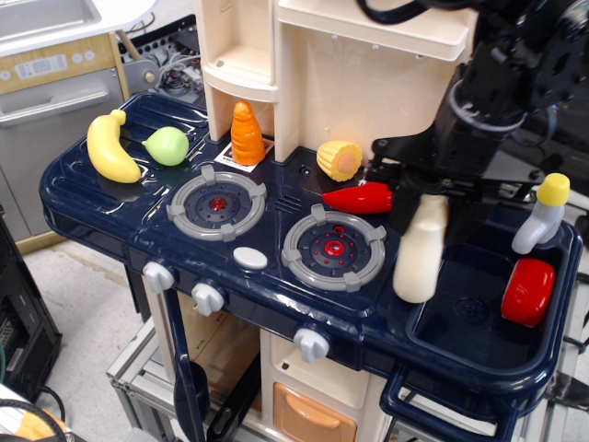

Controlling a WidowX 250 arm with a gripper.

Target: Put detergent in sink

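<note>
The detergent [419, 256] is a tall cream-white bottle, tilted, with its base at the left rim of the sink [465, 318]. My gripper [431, 214] comes down from the upper right, and its black fingers [405, 216] are shut around the bottle's neck and shoulders. The cap is hidden between the fingers. The sink is a deep navy-blue basin at the right end of the toy counter. I cannot tell whether the bottle's base touches the counter.
A red toy [527, 291] lies in the sink's right side, with the grey tap with yellow top [543, 214] behind it. A red pepper [359, 198], corn [339, 159], and two burners [333, 249] lie left of the bottle. A carrot [247, 133], pear [167, 145] and banana [110, 147] are farther left.
</note>
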